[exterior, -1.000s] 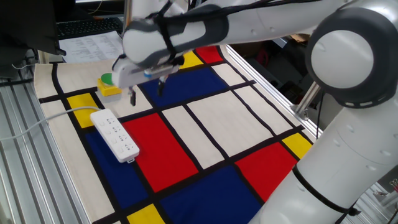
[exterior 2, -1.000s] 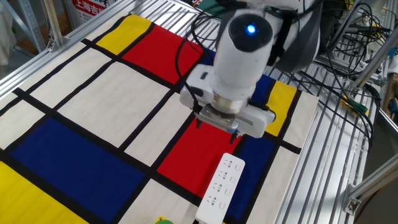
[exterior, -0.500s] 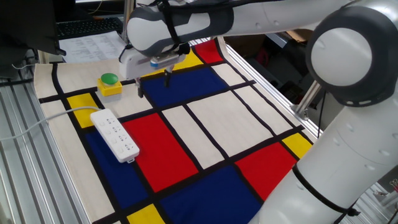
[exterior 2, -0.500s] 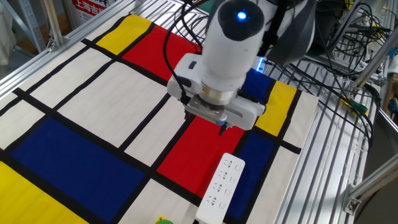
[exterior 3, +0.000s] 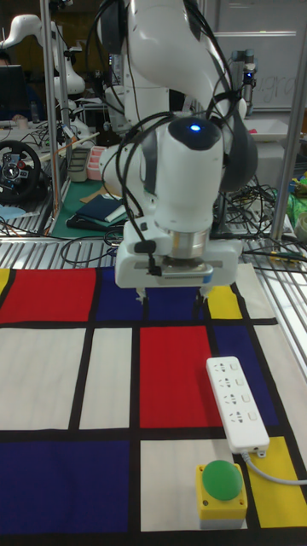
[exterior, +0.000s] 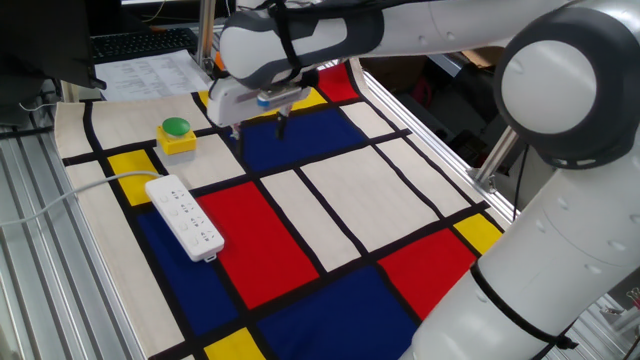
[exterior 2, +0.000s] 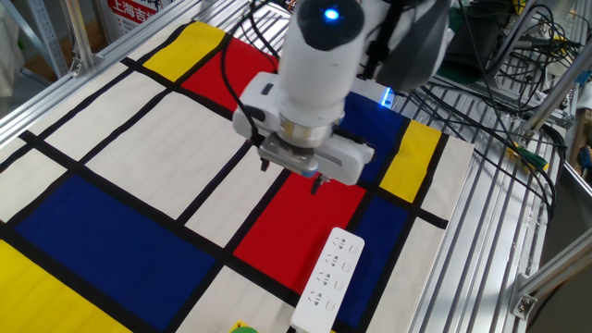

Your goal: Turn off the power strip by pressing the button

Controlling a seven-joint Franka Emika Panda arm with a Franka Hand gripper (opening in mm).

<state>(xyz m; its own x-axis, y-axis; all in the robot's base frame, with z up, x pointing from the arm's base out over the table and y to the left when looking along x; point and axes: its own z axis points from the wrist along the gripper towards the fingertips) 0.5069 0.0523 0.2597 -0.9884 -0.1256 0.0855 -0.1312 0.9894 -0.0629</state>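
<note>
The white power strip lies flat across a blue and a red field of the mat, its pale grey cable running off to the left. The strip also shows in the other fixed view and the tall view. Its buttons are small but plain to make out in the tall view. My gripper hangs open above the dark blue field, well away from the strip, with nothing between its fingers. The same open gripper shows a wide gap between its fingertips in both other views.
A green dome button on a yellow base stands near the strip's cable end. The patterned mat covers the table. Metal rails and loose cables border it.
The gripper has risen and drifted away from the power strip and the green button, out over the dark blue field. It has stayed open. The strip has not moved.
</note>
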